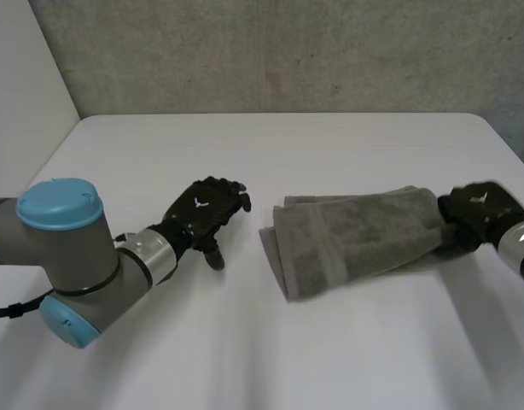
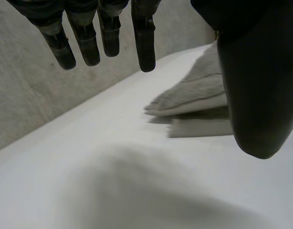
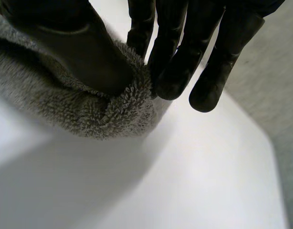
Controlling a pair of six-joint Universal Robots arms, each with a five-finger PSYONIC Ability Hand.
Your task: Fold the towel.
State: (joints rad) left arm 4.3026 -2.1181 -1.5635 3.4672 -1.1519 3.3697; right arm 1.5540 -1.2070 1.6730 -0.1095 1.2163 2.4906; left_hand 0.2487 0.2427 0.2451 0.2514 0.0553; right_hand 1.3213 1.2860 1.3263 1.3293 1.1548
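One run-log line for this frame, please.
towel: folded, on table | left hand: open, beside towel, not touching | right hand: pinching towel's end

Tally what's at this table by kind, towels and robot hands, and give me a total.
towel, grey: 1
hands, black: 2 (left hand open, apart from the towel; right hand pinching its end)
Total: 3
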